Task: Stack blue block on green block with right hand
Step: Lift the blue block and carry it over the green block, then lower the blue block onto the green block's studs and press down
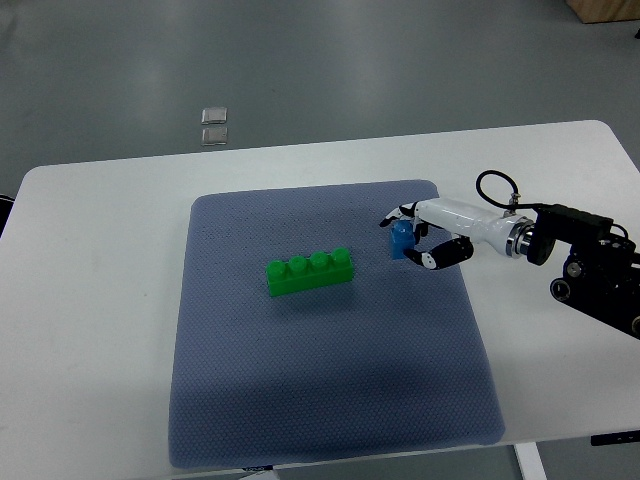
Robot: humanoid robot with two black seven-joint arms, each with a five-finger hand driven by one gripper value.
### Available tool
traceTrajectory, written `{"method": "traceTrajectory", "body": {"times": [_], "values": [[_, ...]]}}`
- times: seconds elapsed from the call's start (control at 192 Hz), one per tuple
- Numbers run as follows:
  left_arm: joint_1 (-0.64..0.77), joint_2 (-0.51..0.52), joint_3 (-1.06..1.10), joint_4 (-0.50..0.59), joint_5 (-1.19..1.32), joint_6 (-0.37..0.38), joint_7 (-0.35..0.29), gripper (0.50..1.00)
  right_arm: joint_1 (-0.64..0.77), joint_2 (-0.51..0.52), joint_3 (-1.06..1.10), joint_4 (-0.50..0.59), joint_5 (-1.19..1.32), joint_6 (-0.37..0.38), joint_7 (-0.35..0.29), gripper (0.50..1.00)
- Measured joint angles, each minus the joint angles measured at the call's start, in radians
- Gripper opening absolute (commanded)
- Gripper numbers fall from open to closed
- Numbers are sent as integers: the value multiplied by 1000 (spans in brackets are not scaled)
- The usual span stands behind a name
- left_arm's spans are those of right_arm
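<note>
A white table (100, 300) is seen from above, with a grey-blue mat (330, 400) spread across its middle. Near the centre of the mat lies a green block (309, 272), long and low, with four round studs along its top; it is set slightly askew, its right end a little farther from the camera than its left.

To the right of it, apart from it and close to the mat's right edge, a small blue block (402, 239) is held by the right hand (425, 238). The hand's arm enters from the right edge of the picture, white over the palm and black at the wrist, with a black cable looped above it. The fingers (438, 257) are curled around the blue block, black-tipped ones showing on both sides of it; whether the block rests on the mat or is lifted just clear of it cannot be told from this angle.

No brand, label or legible writing is seen on the blocks, mat or hand.

On the grey floor beyond the table, two small square plates (214, 125) are seen one behind the other.
</note>
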Motion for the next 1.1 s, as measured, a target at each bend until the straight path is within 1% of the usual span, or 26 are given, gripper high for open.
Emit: {"method": "traceTrajectory", "body": {"times": [0.209, 0.381, 0.636, 0.793, 1.1], "values": [[0, 0, 0, 0, 0, 0, 0, 1000, 28, 32, 0, 81, 0, -57, 20, 500], [0, 0, 0, 0, 0, 0, 0, 1000, 49, 80, -12, 93, -8, -65, 19, 500], [0, 0, 0, 0, 0, 0, 0, 1000, 69, 135, -30, 84, -25, -67, 14, 500], [0, 0, 0, 0, 0, 0, 0, 1000, 73, 147, -55, 70, -35, -67, 13, 500], [0, 0, 0, 0, 0, 0, 0, 1000, 92, 180, -69, 2, -37, -67, 12, 500]]}}
